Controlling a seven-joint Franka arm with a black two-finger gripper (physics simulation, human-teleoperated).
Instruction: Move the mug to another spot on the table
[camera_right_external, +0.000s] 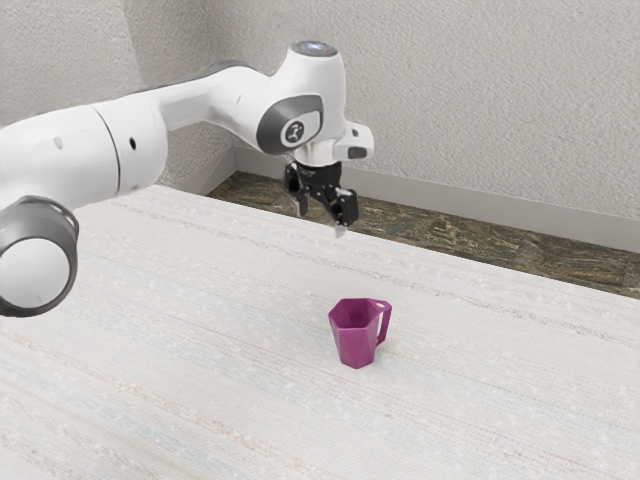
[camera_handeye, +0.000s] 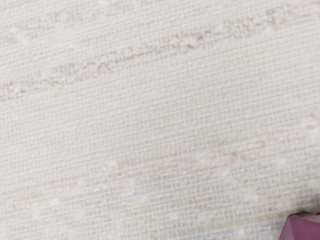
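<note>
Mug (camera_right_external: 358, 332) magenta, faceted (angular handle), upright on woven table (camera_right_external: 200, 350); tool (camera_right_external: 322, 218) released, aloft

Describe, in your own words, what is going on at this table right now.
A white robot arm holds its black claw open in the air above the pale table, gripping nothing. The purple mug stands upright on the table, apart from the claw and off toward the exterior view's right, with its handle pointing to that side. The mug has not yet been picked up.
</note>
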